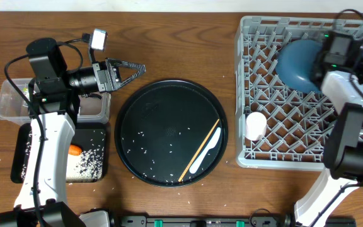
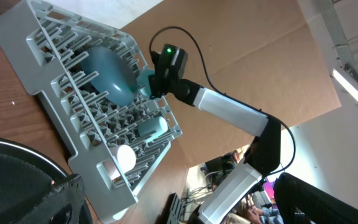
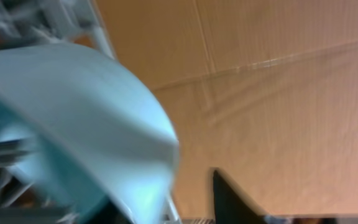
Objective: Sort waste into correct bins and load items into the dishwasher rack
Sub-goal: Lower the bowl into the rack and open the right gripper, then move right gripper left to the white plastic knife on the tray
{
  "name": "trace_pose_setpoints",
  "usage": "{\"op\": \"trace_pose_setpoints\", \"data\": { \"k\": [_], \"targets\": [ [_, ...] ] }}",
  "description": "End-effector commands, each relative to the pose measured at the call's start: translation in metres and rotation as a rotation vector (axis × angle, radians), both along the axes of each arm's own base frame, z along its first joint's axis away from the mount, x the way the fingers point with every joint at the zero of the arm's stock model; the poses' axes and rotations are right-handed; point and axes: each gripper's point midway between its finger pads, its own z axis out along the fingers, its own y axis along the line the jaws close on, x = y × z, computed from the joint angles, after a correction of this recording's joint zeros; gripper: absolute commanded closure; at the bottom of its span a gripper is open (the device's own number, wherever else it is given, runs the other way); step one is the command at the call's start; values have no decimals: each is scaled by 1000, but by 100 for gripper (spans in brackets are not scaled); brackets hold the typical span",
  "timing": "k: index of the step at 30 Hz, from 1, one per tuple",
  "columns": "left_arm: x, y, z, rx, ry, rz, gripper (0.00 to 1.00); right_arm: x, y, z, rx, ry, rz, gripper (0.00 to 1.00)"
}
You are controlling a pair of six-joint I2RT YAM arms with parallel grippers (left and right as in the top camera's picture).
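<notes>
The right gripper (image 1: 322, 64) is found at the far side of the dishwasher rack (image 1: 270, 148), set against the rim of a light blue cup beside the dark-blue bowl (image 1: 297, 63), which is stood on edge among the tines near the rack's back corner. The jaws are being parted from that rim: in the right wrist view the cup is seen only as a blur across the left of the frame, with one dark fingertip (image 3: 229, 199) beside it. The bowl is judged to be stood upright so that it is cradled by the pegs and takes little room, and the gripper is probably letting go of the cup set in the rack. The left gripper (image 1: 131, 72) is held wide open and empty above the table, between the clear tub (image 1: 8, 104) and the round black tray (image 1: 169, 107), where it is clear of the other arm's work. A white cup (image 1: 255, 125) is lodged in the rack's near left part, and another light blue cup (image 2: 151, 127) is laid between it and the bowl (from overhead it is hidden under the arm). The white spoon (image 1: 212, 142) and the chopstick (image 1: 188, 169) are found on the round tray, so loading is judged unfinished. The carrot (image 1: 74, 150) is seen in the flat black tray (image 1: 96, 135), with rice beside it.
</notes>
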Motion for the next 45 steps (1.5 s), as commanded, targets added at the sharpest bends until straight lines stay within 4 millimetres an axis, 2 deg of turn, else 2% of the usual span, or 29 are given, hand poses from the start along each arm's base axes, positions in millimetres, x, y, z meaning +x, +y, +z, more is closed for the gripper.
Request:
{"op": "trace_pose_setpoints", "data": {
  "k": [1,4,9,11,16,20,22,25,26,27,29,31,33,35,38,41,45],
  "targets": [
    [-1,1,1,1,-18,-7,2,6,17,1,-15,8,24,43],
    [-1,1,1,0,-18,-7,2,10,26,2,-20,22,43,31],
    [-1,1,1,1,-18,-7,2,18,47,17,-26,-12,91,23],
    [-1,1,1,1,-18,-7,2,21,58,28,-27,-46,116,20],
    [-1,1,1,1,-18,-7,2,26,91,73,-1,-159,224,17],
    [-1,1,1,1,-19,-7,2,28,142,102,109,-221,418,16],
    [-1,1,1,1,-18,-7,2,25,186,104,254,-246,576,16],
    [-1,1,1,1,-18,-7,2,15,263,87,565,-236,812,20],
    [-1,1,1,1,-18,-7,2,5,298,79,729,-237,885,24],
    [-1,1,1,0,-18,-7,2,-3,323,73,860,-245,918,28],
    [-1,1,1,1,-18,-7,2,-30,382,57,1183,-252,918,42],
    [-1,1,1,1,-19,-7,2,-56,427,44,1425,-232,844,52],
    [-1,1,1,0,-18,-7,2,-77,455,32,1531,-185,781,66],
    [-1,1,1,1,-18,-7,2,-97,476,17,1567,-141,704,74],
    [-1,1,1,0,-18,-7,2,-123,496,-7,1576,-105,567,72],
    [-1,1,1,1,-18,-7,2,-142,503,-28,1549,-140,393,71],
    [-1,1,1,1,-19,-7,2,-158,498,-54,1428,-186,271,74]
  ]
}}
